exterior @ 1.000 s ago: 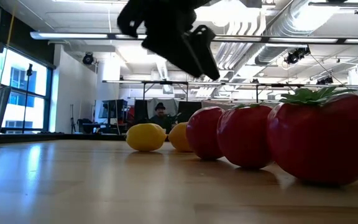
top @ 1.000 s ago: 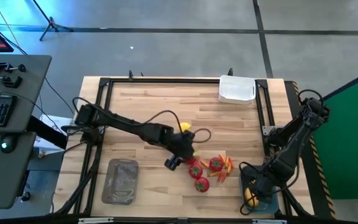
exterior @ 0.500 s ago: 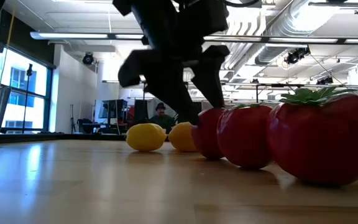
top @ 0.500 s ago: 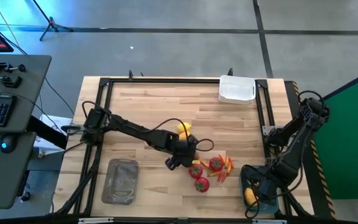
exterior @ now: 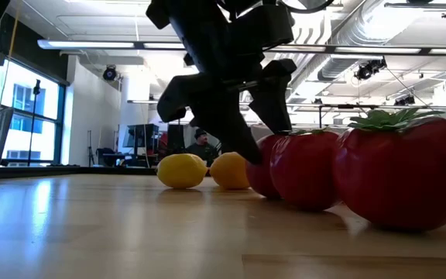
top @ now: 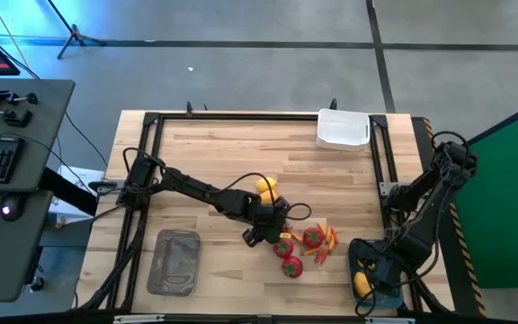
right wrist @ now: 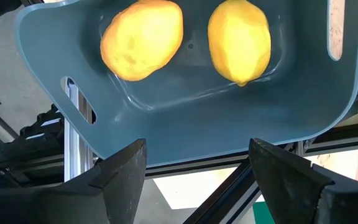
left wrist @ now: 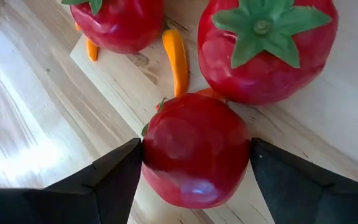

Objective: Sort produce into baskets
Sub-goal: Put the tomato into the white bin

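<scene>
Here the left tool [left wrist: 194, 165] has its jaws around a red fruit [left wrist: 194, 149] beside 3 others.

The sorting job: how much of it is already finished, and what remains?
Done: two lemons lie in the blue basket, below the open right gripper.

Under way: the left gripper has its jaws around a red fruit; grip not confirmed.

Left: three more red fruits, peppers and two lemons on the table; the white basket and grey basket look unfilled.
</scene>
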